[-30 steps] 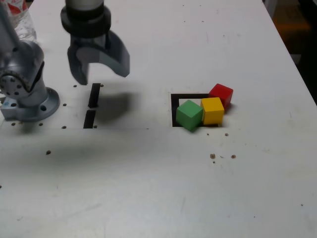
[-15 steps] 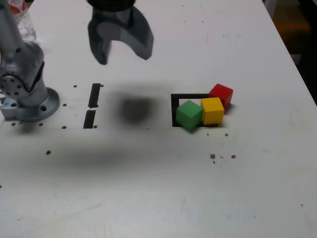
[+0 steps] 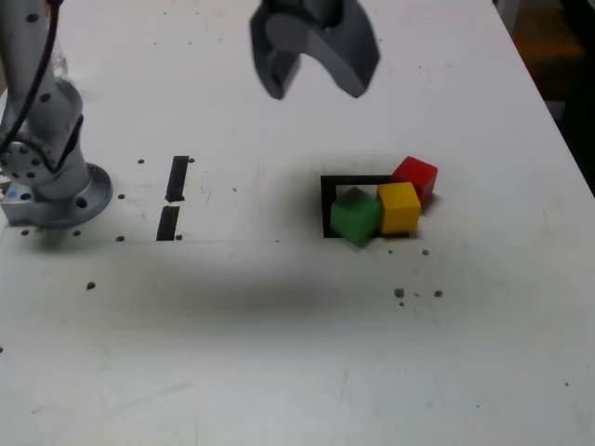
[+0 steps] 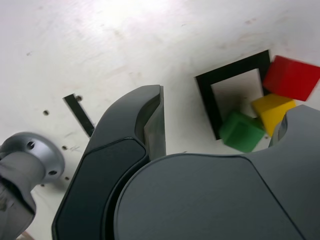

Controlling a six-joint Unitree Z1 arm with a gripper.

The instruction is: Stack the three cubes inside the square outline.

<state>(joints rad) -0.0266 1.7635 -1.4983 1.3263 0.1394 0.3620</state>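
Dark grey, curved, smooth-shelled gripper [image 3: 314,79] fingers, silver metal arm base [image 3: 56,190] ringed with screws, black cable seen along the arm.

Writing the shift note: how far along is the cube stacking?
Done: nothing is stacked. The green cube, yellow cube and red cube all sit singly on the table, bunched over the square outline, the red one mostly off it. In hand: nothing; the hand hangs open and empty above the table. Left: all the picking and stacking.
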